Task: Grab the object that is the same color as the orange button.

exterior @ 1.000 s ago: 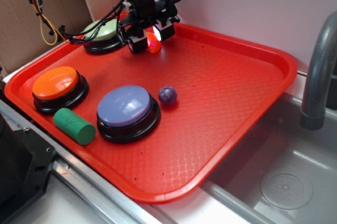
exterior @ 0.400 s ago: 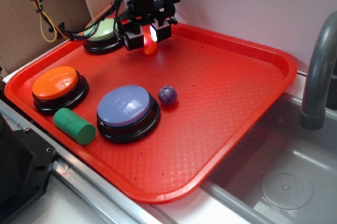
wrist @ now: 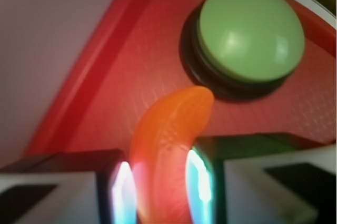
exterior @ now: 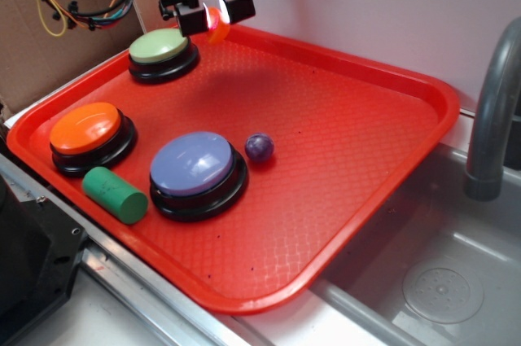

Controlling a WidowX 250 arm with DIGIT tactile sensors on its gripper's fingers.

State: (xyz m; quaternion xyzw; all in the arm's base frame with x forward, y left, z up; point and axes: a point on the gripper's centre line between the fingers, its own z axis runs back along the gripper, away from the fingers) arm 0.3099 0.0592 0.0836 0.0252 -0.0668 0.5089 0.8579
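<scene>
Orange piece: the object (wrist: 168, 145), a smooth crescent, is pinched between the two pads of the gripper (exterior: 210, 14); its curved tip pokes out beyond the fingertips.
Gripper state: clenched on the object, both pads touching its flanks in the wrist view.
Height: gripper and object hang clear above the red tray (exterior: 366, 142), near its far rim; nothing under the piece touches it.
Match check: orange button (exterior: 85, 127) sits well forward and to one side of the gripper, same hue as the held piece, so the pick looks right.
Neighbours: pale green button (wrist: 251, 31) lies just below and beside the gripper; lavender button (exterior: 193, 162), purple ball (exterior: 260, 147) and green cylinder (exterior: 115, 194) are well apart from it.
Step in hand: judged as holding and lifting the grabbed piece; task looks nearly complete.
Doing it well: keep the squeeze steady; smooth curved plastic could pivot or squirt out, so rise slowly and avoid swinging over the green button.
Wrist view only: shows pad contact and how much crescent protrudes.
Exterior view only: shows clearance above the tray and the orange button; the grip itself is small and glare-washed there.
</scene>
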